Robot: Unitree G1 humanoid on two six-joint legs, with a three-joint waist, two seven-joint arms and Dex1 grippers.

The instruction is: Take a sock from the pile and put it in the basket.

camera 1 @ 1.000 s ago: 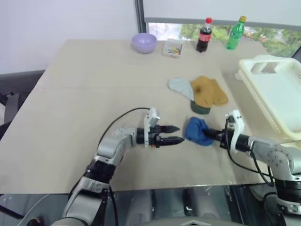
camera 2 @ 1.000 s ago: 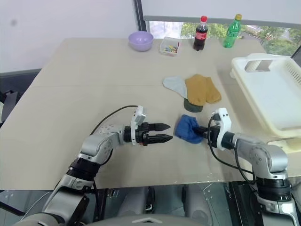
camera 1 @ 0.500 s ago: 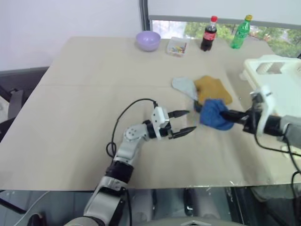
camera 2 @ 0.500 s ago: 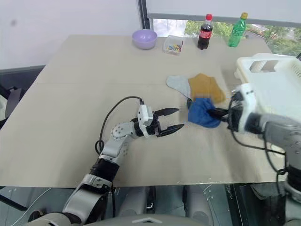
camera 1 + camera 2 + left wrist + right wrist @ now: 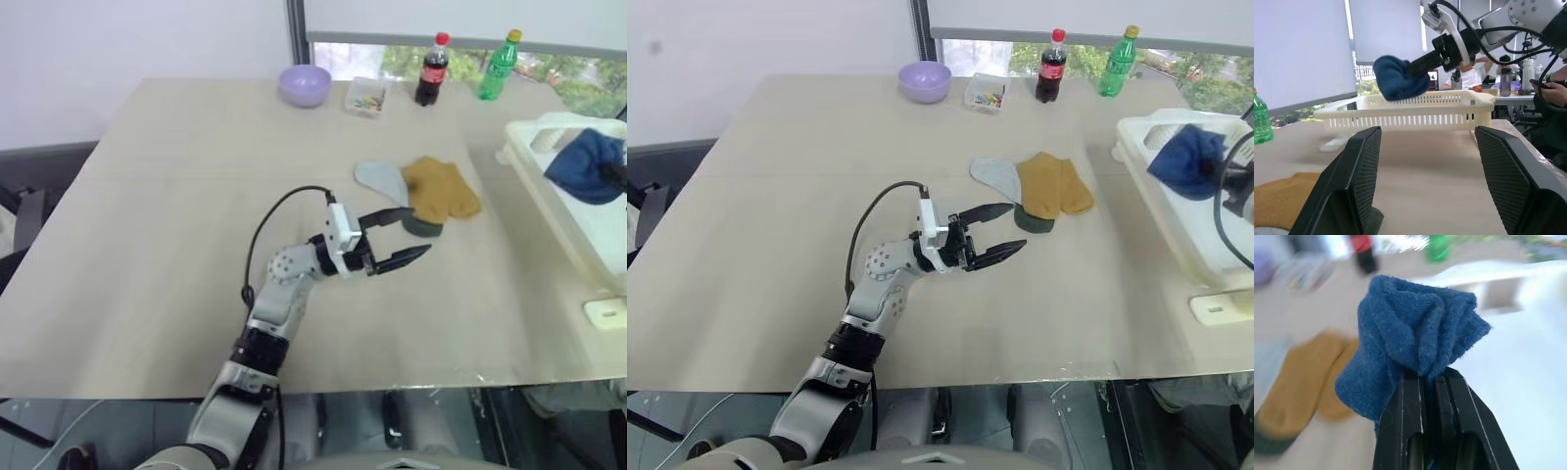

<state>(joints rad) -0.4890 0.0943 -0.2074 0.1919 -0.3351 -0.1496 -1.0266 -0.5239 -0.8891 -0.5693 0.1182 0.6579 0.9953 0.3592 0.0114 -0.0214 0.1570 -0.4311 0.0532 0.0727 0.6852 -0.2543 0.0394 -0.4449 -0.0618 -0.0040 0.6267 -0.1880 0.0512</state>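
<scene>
Now the sock (image 5: 588, 164) is seen bunched into a blue wad, held in the air over the basket (image 5: 573, 220) at its far-left part. No clear long axis can be read from it; the crumpled mass bulges away from the right gripper (image 5: 1426, 382), whose fingers are clamped tight on its fabric. One blue sock is counted aloft. Three socks are counted in the pile (image 5: 416, 193): a pale grey one, a mustard one, and a dark green one partly covered beneath them. One basket is seen. The left gripper (image 5: 407, 237) is held spread and empty just beside the pile, aimed toward the basket.
</scene>
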